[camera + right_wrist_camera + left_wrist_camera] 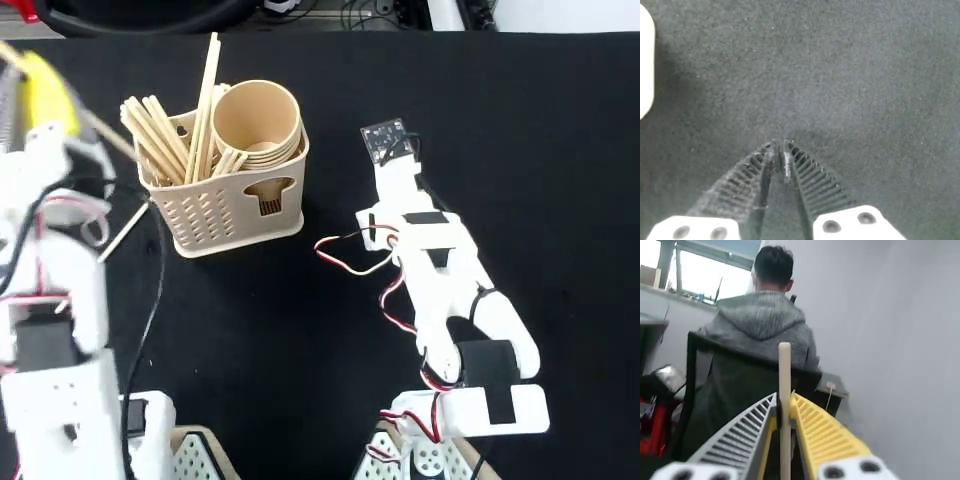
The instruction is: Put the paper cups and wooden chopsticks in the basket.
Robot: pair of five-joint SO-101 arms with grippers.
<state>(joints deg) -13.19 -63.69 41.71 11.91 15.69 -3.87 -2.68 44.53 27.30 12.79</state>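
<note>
The beige slotted basket [235,205] stands on the black cloth, holding stacked paper cups [257,120] and several wooden chopsticks [165,135]. Raised at the table's far left, my left gripper [40,90] has one yellow finger and points out toward the room. It is shut on a single chopstick [784,375], which stands up between the fingers [812,422]; the same stick [108,137] slants toward the basket. Another loose chopstick [125,232] lies on the cloth left of the basket. My right gripper [779,147] is shut with nothing in it, low over bare cloth right of the basket.
The right arm [420,240] stretches over the cloth with red and white wires beside it. Left-arm cables [155,290] trail near the loose chopstick. A pale rounded object [644,65] sits at the right wrist view's edge. A seated person is in the room behind.
</note>
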